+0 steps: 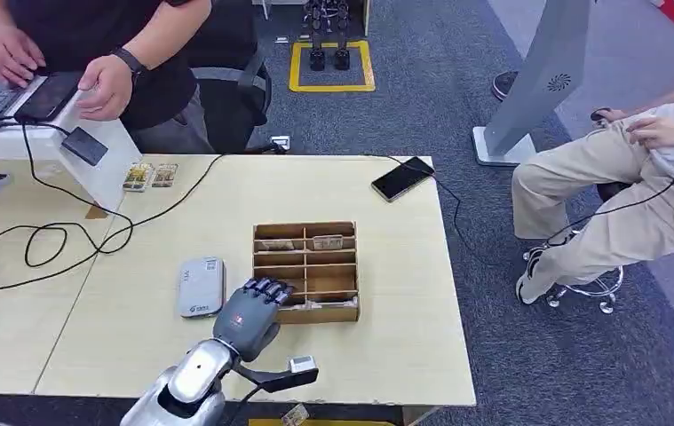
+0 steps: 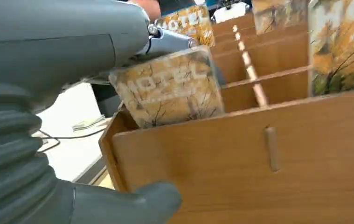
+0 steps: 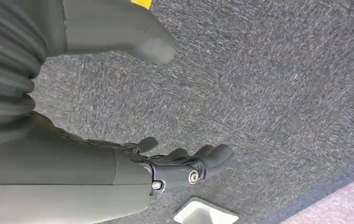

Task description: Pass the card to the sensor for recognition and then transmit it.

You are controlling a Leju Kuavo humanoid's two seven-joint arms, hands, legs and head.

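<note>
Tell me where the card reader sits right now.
In the head view, the grey card reader lies flat on the table, just left of the wooden box, beside the left hand.

Even, bright indoor light, soft shadows; close-range blur in the left wrist view.

We see a box (image 1: 306,271) of thin brown wood, matt, its cut edges paler and slotted together with small tabs. The card (image 2: 170,88) in it looks like glossy printed plastic or coated paper (we cannot tell which). The table (image 1: 226,195) has a smooth pale wood-look top. Our left hand (image 1: 249,315) has a smooth matt grey plastic shell with dark fingers, and a ribbed rubbery cover at the wrist. Beneath the right hand (image 3: 175,163) lies rough grey carpet (image 3: 268,84).
</note>
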